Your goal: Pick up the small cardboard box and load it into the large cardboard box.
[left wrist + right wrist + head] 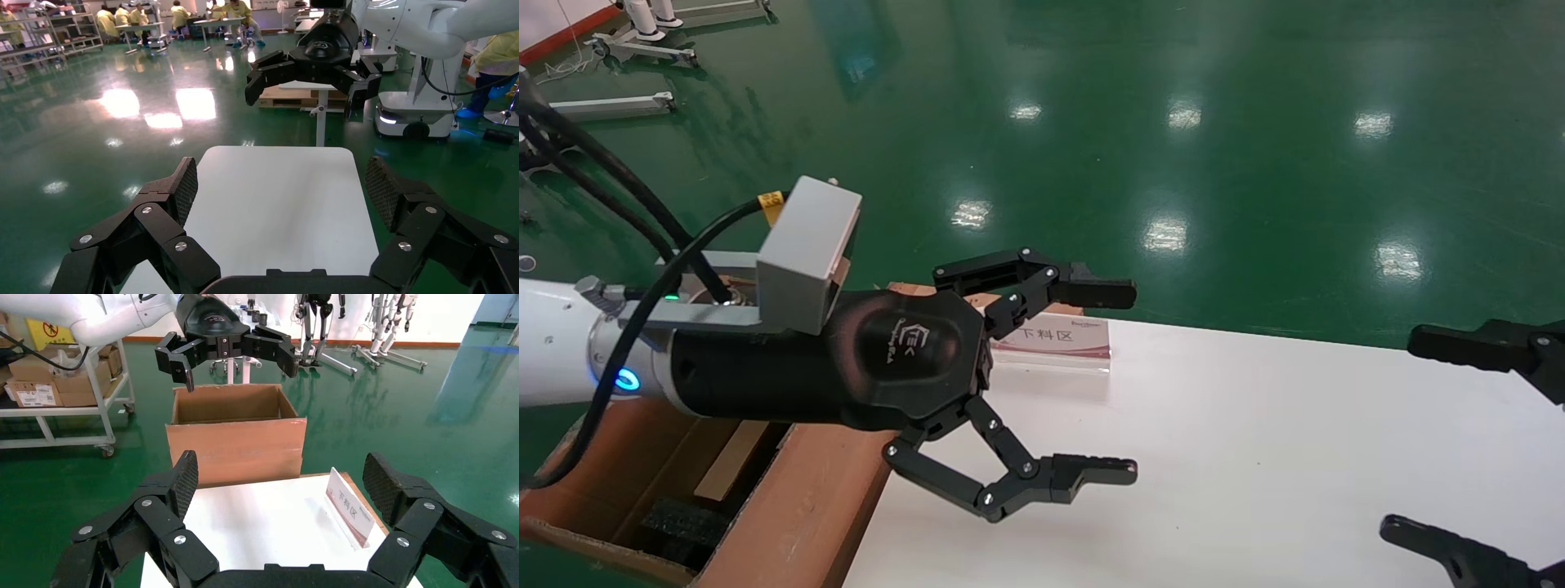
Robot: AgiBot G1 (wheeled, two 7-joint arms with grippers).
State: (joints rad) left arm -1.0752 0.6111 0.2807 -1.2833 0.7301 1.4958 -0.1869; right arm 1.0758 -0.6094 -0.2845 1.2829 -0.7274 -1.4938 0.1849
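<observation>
Hands, left (1128,382) and right (1397,437), gape over the white table (1254,457); large cardboard box (789,506) beside it, sign (1054,339) between.

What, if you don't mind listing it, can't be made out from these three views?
- Small cardboard box: in no view.
- Large cardboard box: in the head view the left gripper and its arm cover most of the inside; the picture's edge cuts its lower end.
- Right gripper: head view's edge cuts off its body.
- Sign: head view, partly behind the left gripper's finger.
</observation>
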